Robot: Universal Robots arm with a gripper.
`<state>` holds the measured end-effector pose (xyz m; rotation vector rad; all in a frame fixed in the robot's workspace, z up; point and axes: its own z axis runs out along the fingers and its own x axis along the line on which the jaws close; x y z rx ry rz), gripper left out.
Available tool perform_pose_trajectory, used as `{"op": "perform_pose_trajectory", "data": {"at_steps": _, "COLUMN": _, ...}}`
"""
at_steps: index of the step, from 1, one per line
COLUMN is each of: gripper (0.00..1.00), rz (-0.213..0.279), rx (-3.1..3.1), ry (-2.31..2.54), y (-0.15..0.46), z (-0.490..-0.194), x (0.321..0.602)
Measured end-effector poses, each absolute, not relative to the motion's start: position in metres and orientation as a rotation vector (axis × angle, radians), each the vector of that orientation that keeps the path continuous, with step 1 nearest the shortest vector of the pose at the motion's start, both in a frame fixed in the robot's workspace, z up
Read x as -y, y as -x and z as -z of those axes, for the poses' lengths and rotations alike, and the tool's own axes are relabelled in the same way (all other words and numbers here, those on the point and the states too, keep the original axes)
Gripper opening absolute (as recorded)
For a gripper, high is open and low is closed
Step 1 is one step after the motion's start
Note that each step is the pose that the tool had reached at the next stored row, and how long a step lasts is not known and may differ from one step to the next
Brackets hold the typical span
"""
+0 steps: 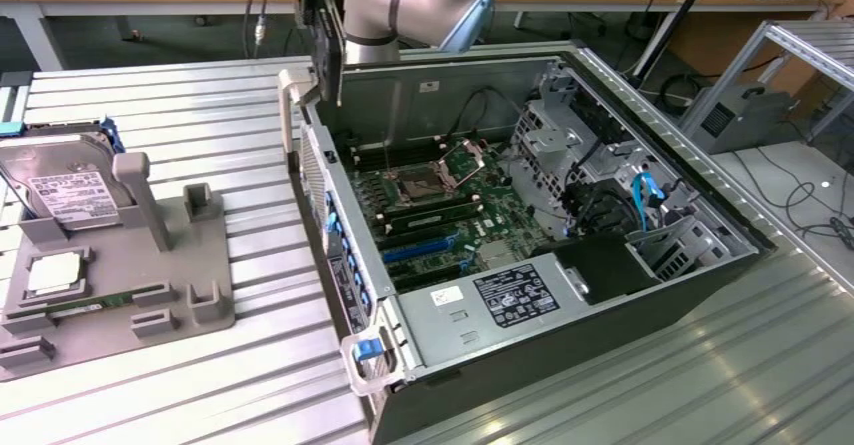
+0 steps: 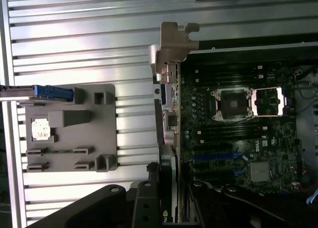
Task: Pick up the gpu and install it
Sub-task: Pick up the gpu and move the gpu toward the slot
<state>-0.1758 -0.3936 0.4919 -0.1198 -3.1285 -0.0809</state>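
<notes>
gpu [image 1: 328, 50] hangs upright from the gripper [image 2: 169, 188], whose 2 fingers [image 2: 149, 186] pinch the card from either side at its upper end. In the wrist view the card [image 2: 168, 148] is seen edge-on, running away from the fingers to its silver bracket [image 2: 175, 45] at the far end. It sits in the air above the side wall of the open computer case [image 1: 441, 100], at the corner towards the exterior view's left, over the line where the case meets the slatted metal table [image 1: 160, 95]. It touches neither the motherboard [image 1: 454, 215] nor the blue expansion slots [image 1: 420, 248].

the robot arm [image 1: 414, 5] is cut off by the top edge of the exterior view, and the top of the card goes with it. edge-on, the card's faces cannot be made out, and the gripper body covers its near end in the wrist view. the small parts on the grey holder [image 1: 174, 265] are hard to tell apart, though 1 hard drive [image 1: 60, 180] stands at its far end.

the case is open on top, with the cpu socket [image 1: 424, 177] and the slots uncovered. the power supply [image 1: 507, 295] fills the near end, and a drive cage with blue cables [image 1: 641, 200] crowds the exterior view's right. a bare strip of table separates the holder from the case.
</notes>
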Motion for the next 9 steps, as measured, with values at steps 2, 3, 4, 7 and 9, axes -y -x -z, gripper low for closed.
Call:
{"op": "perform_pose_trajectory", "data": {"at_steps": 2, "gripper": 0.27, "rz": 0.080, "rx": 3.129, "ry": 0.120, "y": 0.170, "z": -0.491, "x": 0.394}}
{"op": "perform_pose_trajectory", "data": {"at_steps": 3, "gripper": 0.27, "rz": 0.080, "rx": 3.129, "ry": 0.120, "y": 0.168, "z": -0.491, "x": 0.394}}
{"op": "perform_pose_trajectory", "data": {"at_steps": 4, "gripper": 0.27, "rz": 0.080, "rx": 3.129, "ry": 0.120, "y": 0.167, "z": -0.491, "x": 0.394}}
{"op": "perform_pose_trajectory", "data": {"at_steps": 7, "gripper": 0.27, "rz": 0.080, "rx": 3.129, "ry": 0.120, "y": 0.161, "z": -0.490, "x": 0.394}}
{"op": "perform_pose_trajectory", "data": {"at_steps": 9, "gripper": 0.27, "rz": 0.079, "rx": 3.129, "ry": 0.120, "y": 0.155, "z": -0.490, "x": 0.394}}
